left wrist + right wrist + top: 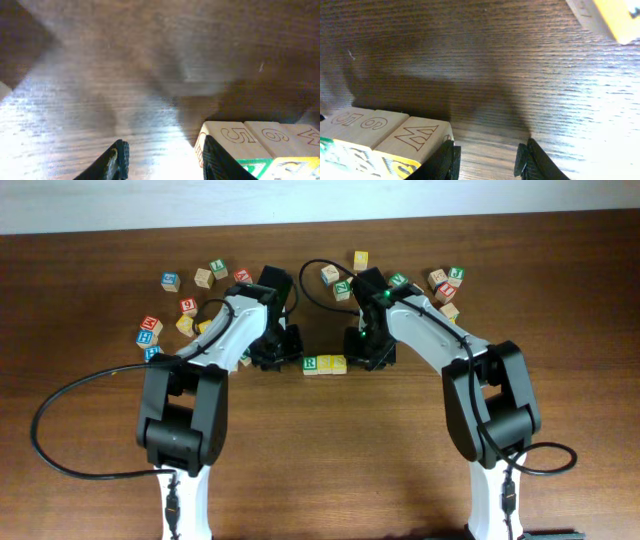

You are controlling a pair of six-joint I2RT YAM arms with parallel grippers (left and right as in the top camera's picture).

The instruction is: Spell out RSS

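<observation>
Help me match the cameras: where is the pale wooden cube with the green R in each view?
Overhead: pale wooden green-R cube near picture centre.
Left wrist: bottom right, nearest cube.
Right wrist: bottom-left edge, farthest cube.
Shared landmark: adjoining yellow-faced wooden cube.

R cube (310, 364) — pale, green-lettered; table (320, 450) — brown woodgrain.

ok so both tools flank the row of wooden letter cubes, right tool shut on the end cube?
No. The right tool is open and empty; the right wrist view shows the end wooden letter cube outside its fingers. The rest holds.
</observation>
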